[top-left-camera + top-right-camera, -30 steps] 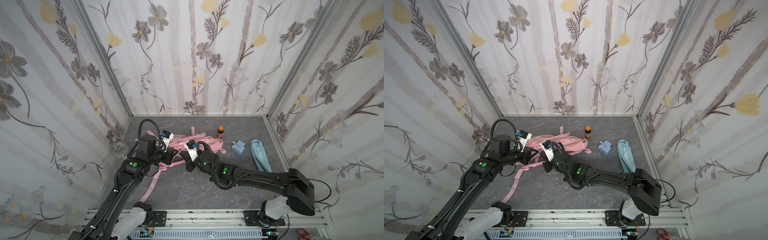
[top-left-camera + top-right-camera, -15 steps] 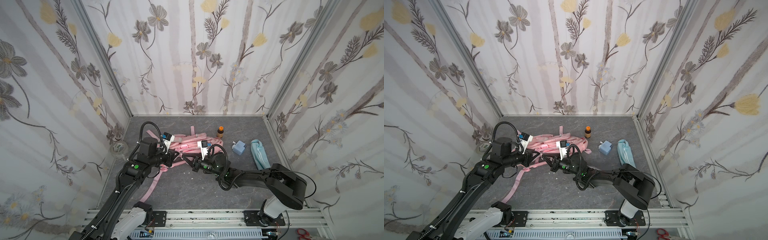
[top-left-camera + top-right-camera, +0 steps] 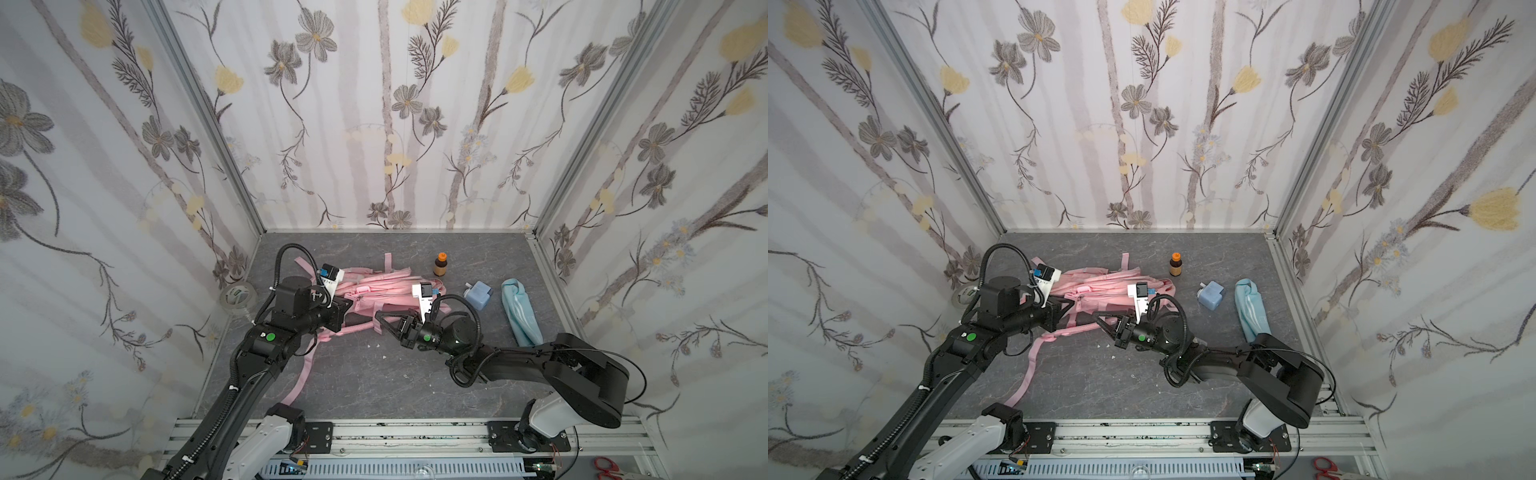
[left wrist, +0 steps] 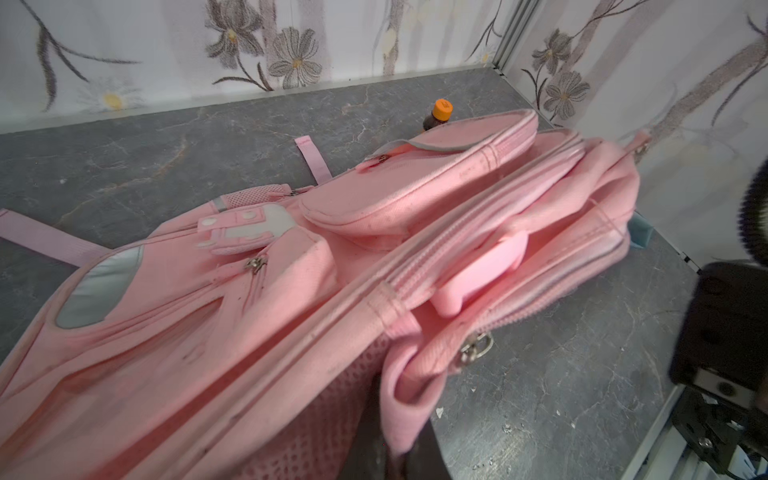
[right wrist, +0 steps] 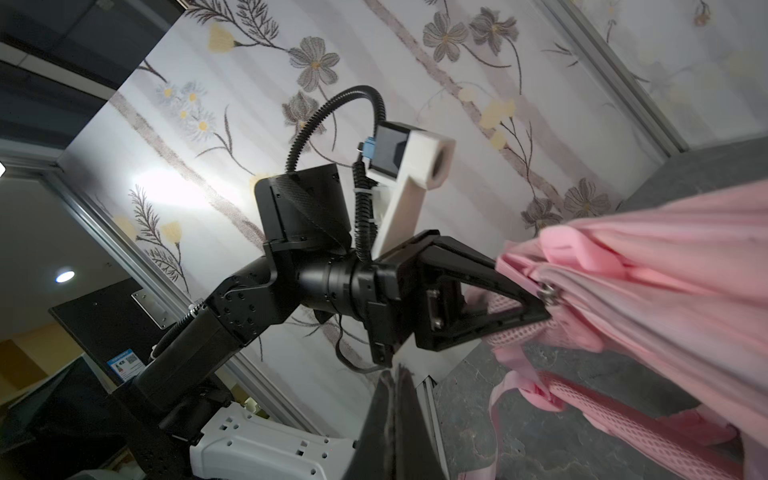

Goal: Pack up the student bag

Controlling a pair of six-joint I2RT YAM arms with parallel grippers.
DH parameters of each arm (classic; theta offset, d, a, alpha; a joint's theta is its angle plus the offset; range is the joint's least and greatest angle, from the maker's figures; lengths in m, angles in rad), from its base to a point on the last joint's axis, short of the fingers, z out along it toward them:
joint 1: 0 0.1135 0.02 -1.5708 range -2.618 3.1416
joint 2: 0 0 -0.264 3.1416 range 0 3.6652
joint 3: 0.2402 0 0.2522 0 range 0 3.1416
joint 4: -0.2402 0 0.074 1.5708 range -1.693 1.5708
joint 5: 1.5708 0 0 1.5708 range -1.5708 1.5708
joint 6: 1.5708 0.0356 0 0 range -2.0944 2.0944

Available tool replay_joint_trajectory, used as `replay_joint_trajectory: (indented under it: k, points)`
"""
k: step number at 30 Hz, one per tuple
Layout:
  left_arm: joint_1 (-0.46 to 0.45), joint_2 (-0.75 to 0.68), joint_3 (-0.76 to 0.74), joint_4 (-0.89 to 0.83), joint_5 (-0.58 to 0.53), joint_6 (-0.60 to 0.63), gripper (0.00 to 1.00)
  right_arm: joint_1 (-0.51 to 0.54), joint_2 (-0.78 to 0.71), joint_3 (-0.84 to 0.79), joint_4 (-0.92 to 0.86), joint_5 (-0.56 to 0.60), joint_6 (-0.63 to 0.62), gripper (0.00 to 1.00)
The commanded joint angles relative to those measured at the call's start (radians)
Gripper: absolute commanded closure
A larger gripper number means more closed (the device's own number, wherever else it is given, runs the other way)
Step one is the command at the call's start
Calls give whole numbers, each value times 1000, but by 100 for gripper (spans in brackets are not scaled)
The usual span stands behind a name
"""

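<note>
- Left pincer (image 5: 542,307): its black triangular fingers are clamped together on a fold of the bag (image 3: 374,286), just beside a metal zip ring (image 4: 473,349).
- Right pincer (image 3: 377,316): its fingers are pressed together with nothing visible between them. The tips sit just beside the bag's near edge, but I cannot tell whether they touch it.
- The bag rests on the grey, marble-veined table (image 3: 374,374), mid-table and toward the back, between the two pincers, its near left part held up by the left pincer.
- It is soft pink cloth with padded pockets, ribbed zip tracks and pale grey reflective patches. There is open mesh on the underside and a smooth pink handle (image 4: 478,274) between the folds.
- A flat woven strap (image 3: 303,374) trails from the bag toward the near rail.
- The left arm rises from the near rail with its wrist about level and its fingers pointing right into the bag.
- The right arm lies low over the table, folded at the elbow. Its forearm stretches left and its fingers point left.
- A small brown bottle (image 3: 440,264) with an orange cap stands upright behind the bag. In the left wrist view only its cap and shoulder show above a pocket.
- A pale blue block (image 3: 478,294) and a blue pouch (image 3: 519,311) lie to the right, apart from the bag.
- A clear tape roll (image 3: 239,296) sits at the left wall.
- In the left wrist view, that pincer's own fingers are a dark blur at the frame edge, and the right arm is cut off and blurred.
</note>
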Motion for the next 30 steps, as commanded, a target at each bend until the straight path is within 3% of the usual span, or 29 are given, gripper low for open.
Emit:
replay_joint_trajectory:
  k: [1,2,4,6,7,9,15,22,27,30]
  points:
    - [0,-11,12,116,-42,-41,100,7,-60,15,-231,48,-179,100]
    - [0,-13,14,109,-45,-44,100,8,-72,33,-287,78,-206,100]
    - [0,-9,29,91,-46,-61,100,42,-86,152,-554,217,-325,86]
    - [-1,-5,42,81,-37,-80,100,95,-58,278,-787,379,-474,81]
    - [0,-4,49,81,-28,-91,100,118,-41,337,-861,476,-521,75]
    - [-1,-1,63,77,-11,-115,100,137,30,408,-920,583,-579,73]
    - [0,-9,91,53,4,-165,100,175,144,491,-908,777,-706,71]
    - [0,-22,101,13,25,-174,100,179,174,464,-841,915,-727,63]
    - [0,-25,96,7,34,-192,100,188,198,477,-791,920,-743,77]
    - [-1,-28,91,5,37,-199,100,203,198,465,-732,932,-763,80]
